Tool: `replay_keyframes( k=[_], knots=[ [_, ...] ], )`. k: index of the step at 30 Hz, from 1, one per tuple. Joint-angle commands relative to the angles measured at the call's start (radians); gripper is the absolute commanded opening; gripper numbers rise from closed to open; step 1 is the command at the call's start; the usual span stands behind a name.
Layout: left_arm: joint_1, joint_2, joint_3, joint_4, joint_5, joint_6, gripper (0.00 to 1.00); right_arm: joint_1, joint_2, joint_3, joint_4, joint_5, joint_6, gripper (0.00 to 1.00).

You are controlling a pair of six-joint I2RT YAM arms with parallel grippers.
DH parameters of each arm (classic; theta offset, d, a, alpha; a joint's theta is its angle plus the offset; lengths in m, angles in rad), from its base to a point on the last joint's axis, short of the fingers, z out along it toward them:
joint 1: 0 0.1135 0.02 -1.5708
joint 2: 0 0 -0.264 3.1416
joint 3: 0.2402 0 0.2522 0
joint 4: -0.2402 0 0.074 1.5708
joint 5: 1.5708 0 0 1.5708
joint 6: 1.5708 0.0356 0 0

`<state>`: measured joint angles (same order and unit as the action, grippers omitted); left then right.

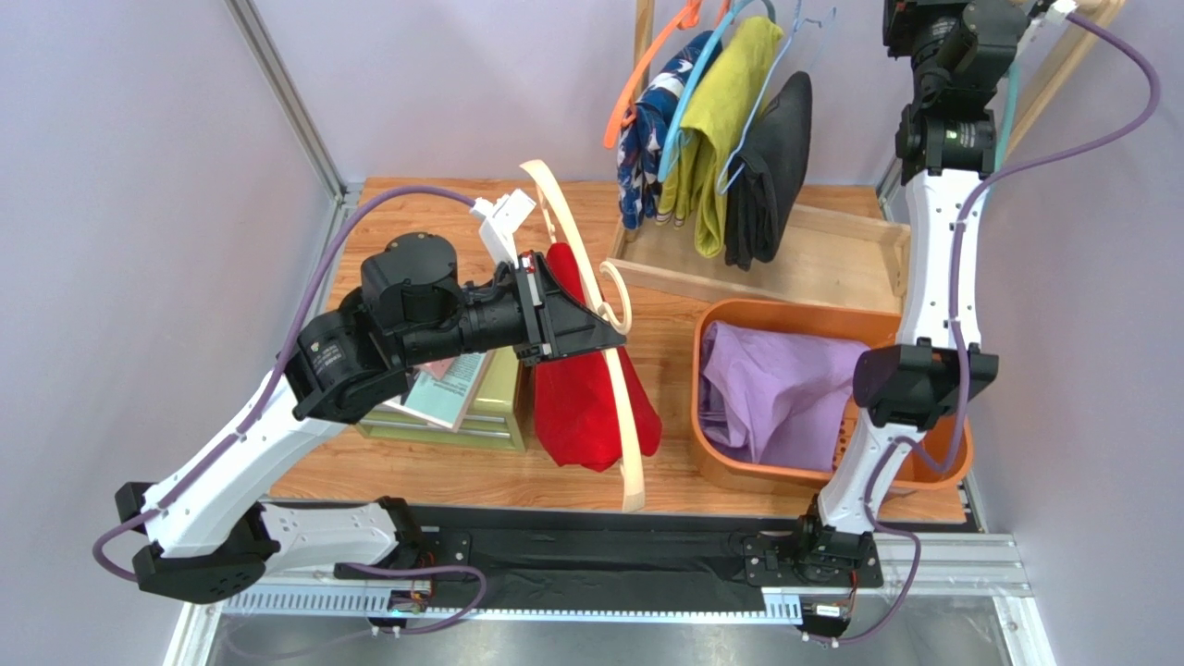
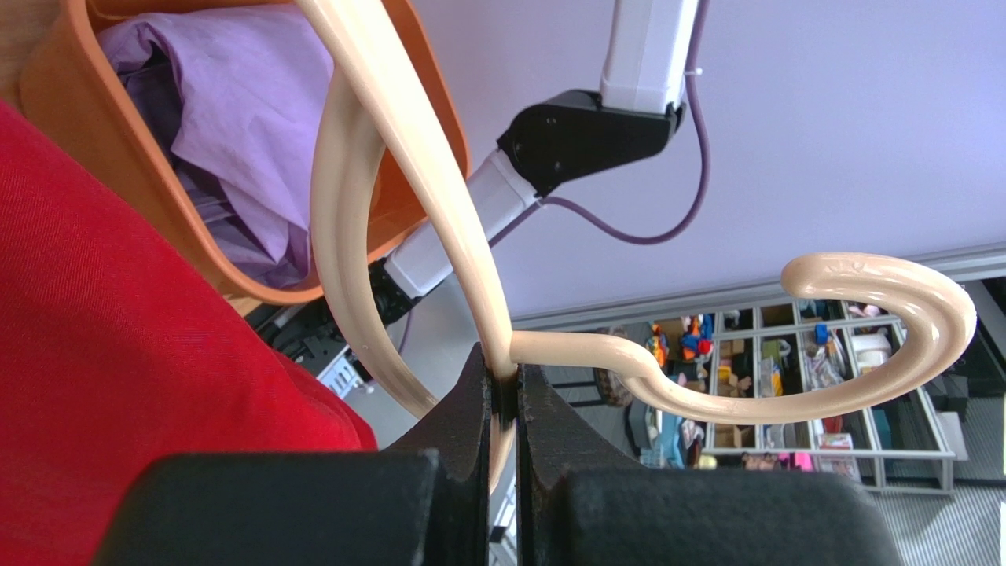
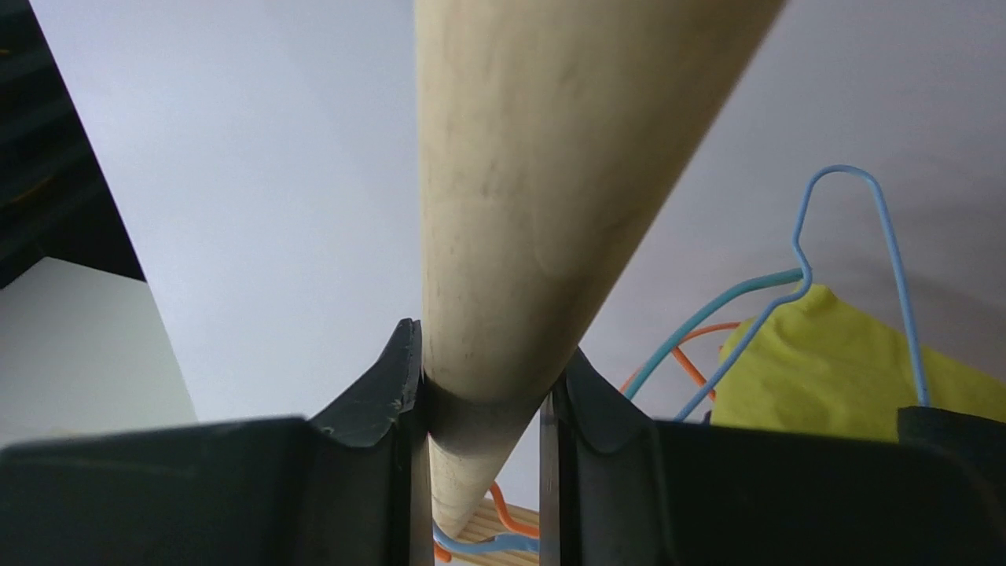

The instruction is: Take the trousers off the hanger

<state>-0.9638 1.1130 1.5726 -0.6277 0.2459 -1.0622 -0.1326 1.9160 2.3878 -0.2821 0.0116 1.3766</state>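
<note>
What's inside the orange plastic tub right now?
Crumpled lilac purple trousers fill most of the orange plastic tub. The right arm's black elbow covers the tub's right part, and anything under the cloth is hidden.

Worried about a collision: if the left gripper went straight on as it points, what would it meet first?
Likely the right arm; the left gripper is high enough to pass above the orange basket holding the lilac trousers.
</note>
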Motion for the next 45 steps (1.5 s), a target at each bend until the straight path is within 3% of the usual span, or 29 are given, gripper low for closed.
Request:
replay_keyframes(
  k=[1,7,11,14,15,18,30,36,40,45],
  knots=[
    [0.007,-0.047,0.026,0.14,0.006,0.018,0.0,0.033,0.089,0.096,0.177,-0.12,-0.128,0.0],
    [0.01,-0.041,0.023,0.135,0.007,0.011,0.0,0.054,0.199,0.142,0.305,-0.215,-0.077,0.0],
    [0.011,-0.041,0.021,0.135,0.013,0.001,0.0,0.053,0.271,0.204,0.304,-0.266,-0.091,0.02],
    [0.013,-0.044,0.015,0.146,0.021,-0.016,0.0,0.048,0.282,0.211,0.216,-0.335,-0.094,0.32],
    [0.013,-0.045,0.017,0.149,0.027,-0.019,0.0,0.05,0.253,0.199,0.19,-0.35,-0.106,0.5],
    [0.014,-0.044,0.023,0.155,0.053,-0.025,0.0,0.056,0.171,0.096,0.083,-0.369,-0.191,0.72],
    [0.022,-0.044,0.055,0.163,0.124,-0.047,0.0,0.091,-0.296,-0.156,-0.497,-0.305,-0.551,0.96],
    [0.04,-0.064,0.058,0.168,0.165,-0.104,0.0,0.267,-0.495,-0.329,-0.725,-0.237,-0.76,0.97],
    [0.082,-0.082,0.049,0.192,0.231,-0.163,0.0,0.532,-0.615,-0.479,-0.825,-0.13,-0.841,0.97],
    [0.14,-0.126,-0.003,0.27,0.334,-0.297,0.0,0.815,-0.796,-0.741,-0.835,-0.013,-0.821,0.97]
  ],
)
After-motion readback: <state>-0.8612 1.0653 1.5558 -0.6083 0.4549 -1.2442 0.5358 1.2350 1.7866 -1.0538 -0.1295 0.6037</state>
